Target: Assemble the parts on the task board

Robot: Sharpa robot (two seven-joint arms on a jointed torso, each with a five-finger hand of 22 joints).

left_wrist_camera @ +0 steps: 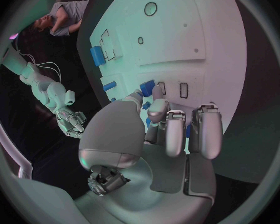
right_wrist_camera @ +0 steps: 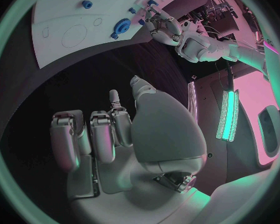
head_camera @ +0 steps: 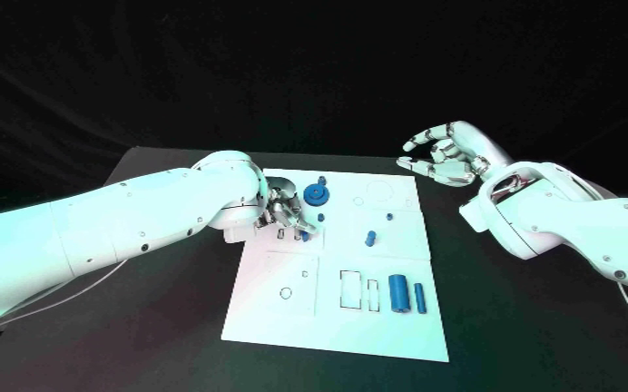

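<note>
Board (head_camera: 393, 315) flat mid-worktop (head_camera: 524, 319), white. Blue parts scattered on it: gear (head_camera: 316, 196) near far left, small peg (head_camera: 372, 237) mid-board, two cylinders (head_camera: 397, 294) side by side near the front edge beside empty outlined slots. Small blue piece (head_camera: 305, 234) right under left hand (head_camera: 288, 213), at a slot near the board's left side. Left fingers (left_wrist_camera: 176, 134) curled down over that piece, touching or just beside it; held or not, cannot tell. Right hand (head_camera: 445, 158) off the board, hovering past its far right corner, fingers (right_wrist_camera: 93, 139) loosely curled, apart, holding nothing. Step, by judgement: seating or picking the small piece at the left slot; most parts loose, task early. Next move probably calls for a firm pinch on the piece, lining up with the slot, pressing straight down. Risk: piece tipping or slipping under the fingertips.
</note>
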